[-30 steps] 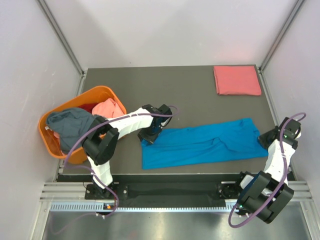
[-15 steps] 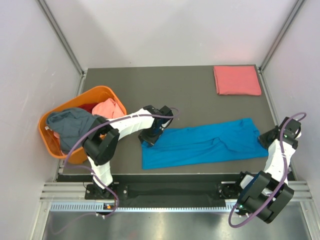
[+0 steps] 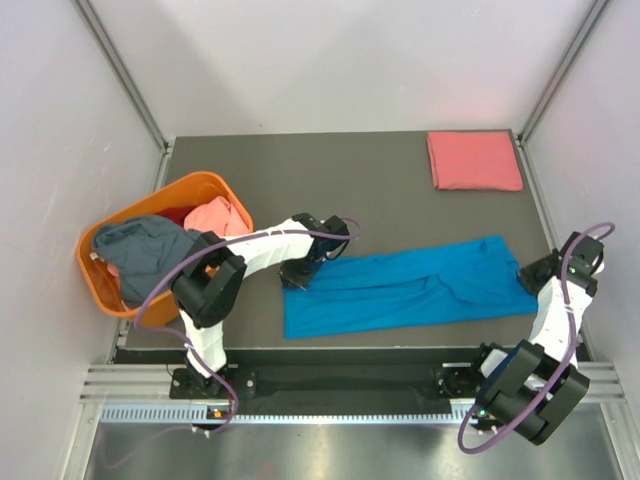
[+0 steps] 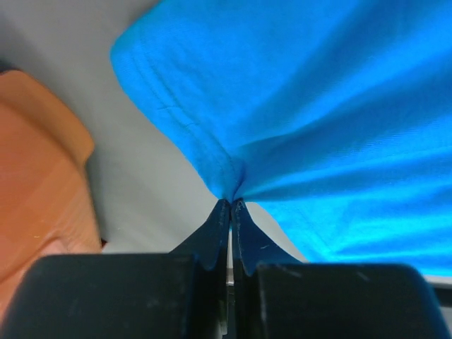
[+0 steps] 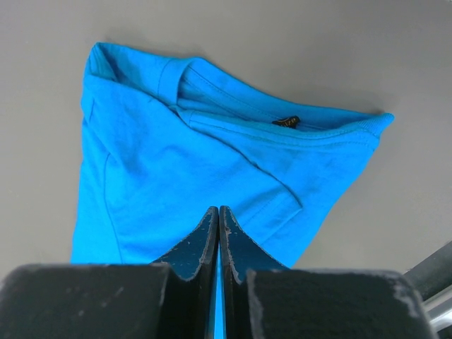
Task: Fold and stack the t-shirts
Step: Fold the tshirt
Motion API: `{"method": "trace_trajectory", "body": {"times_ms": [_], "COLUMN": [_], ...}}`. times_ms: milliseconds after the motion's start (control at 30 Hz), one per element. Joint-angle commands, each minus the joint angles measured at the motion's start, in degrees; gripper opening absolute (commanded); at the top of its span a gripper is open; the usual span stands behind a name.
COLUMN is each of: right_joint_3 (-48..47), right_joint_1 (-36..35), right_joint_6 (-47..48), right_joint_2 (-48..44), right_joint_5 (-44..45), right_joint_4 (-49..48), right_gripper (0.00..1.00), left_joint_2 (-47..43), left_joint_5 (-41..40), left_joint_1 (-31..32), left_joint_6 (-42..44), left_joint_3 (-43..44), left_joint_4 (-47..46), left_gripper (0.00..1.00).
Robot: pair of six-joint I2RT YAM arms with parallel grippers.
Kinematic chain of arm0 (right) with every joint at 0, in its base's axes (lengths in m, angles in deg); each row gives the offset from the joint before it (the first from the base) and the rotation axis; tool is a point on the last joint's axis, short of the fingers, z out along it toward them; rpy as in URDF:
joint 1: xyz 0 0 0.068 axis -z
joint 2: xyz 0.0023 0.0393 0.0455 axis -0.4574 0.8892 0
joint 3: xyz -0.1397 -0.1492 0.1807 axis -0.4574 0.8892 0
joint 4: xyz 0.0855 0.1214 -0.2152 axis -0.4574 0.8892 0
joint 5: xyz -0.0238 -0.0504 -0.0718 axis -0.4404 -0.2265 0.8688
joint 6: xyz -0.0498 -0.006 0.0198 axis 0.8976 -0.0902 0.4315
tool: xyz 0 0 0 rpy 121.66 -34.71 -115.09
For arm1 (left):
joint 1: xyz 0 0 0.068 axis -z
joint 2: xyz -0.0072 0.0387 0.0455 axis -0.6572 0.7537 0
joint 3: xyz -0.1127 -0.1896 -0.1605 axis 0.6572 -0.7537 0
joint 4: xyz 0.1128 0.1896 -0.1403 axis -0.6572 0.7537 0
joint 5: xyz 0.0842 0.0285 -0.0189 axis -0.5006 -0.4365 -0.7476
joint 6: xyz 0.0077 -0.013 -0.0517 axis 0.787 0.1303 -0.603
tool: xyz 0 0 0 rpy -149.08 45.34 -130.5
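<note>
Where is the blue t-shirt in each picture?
Top external: the blue t-shirt lies spread across the near part of the table.
Left wrist: it fills the upper right, its edge pinched in the left gripper.
Right wrist: it sits in the middle, collar end showing.
Shared landmark: the grey table under it in all three views.

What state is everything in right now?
Blue shirt, folded into a long strip, lying flat.
Pink shirt, folded, at far right corner.
Basket, holding crumpled unfolded shirts.
Left gripper, shut on blue shirt's left end.
Right gripper, shut on its collar end.
</note>
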Motion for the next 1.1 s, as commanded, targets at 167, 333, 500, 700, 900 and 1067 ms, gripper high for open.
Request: {"method": "trace_trajectory", "body": {"times_ms": [167, 333, 500, 700, 900, 1067], "right_joint_3": [-7.0, -10.8, -17.6, -23.2, -16.9, -11.4], "right_joint_1": [-3.4, -7.7, -12.1, -13.9, -7.2, -4.3], "right_joint_6": [-5.7, -8.8, -8.5, -6.6, -2.4, -1.8], "right_joint_2": [-0.1, 3.7, 11.6, 14.1, 11.0, 7.9], "right_joint_5": [0.1, 1.0, -0.8, 4.5, 9.2, 10.3], "right_joint_4": [-5.8, -13.0, -18.0, -4.4, 0.5, 1.0], "right_gripper": [0.00, 0.00, 0.00, 0.11, 0.16, 0.25], "left_joint_2": [2.6, 4.7, 7.7, 11.3, 12.7, 13.4], "left_joint_5": [-12.5, -15.1, -16.3, -13.8, -13.0, -11.1], "left_joint_1": [-0.4, -2.0, -5.2, -6.5, -6.8, -7.9], "left_joint_6": [-1.3, -1.9, -0.6, 1.4, 1.9, 1.2], "left_joint_3": [9.1, 13.9, 19.8, 25.1, 24.6, 25.1], "left_joint_4": [3.2, 0.7, -1.0, -0.3, -0.8, -1.3], "left_gripper": [0.00, 0.00, 0.00, 0.00, 0.00, 0.00]}}
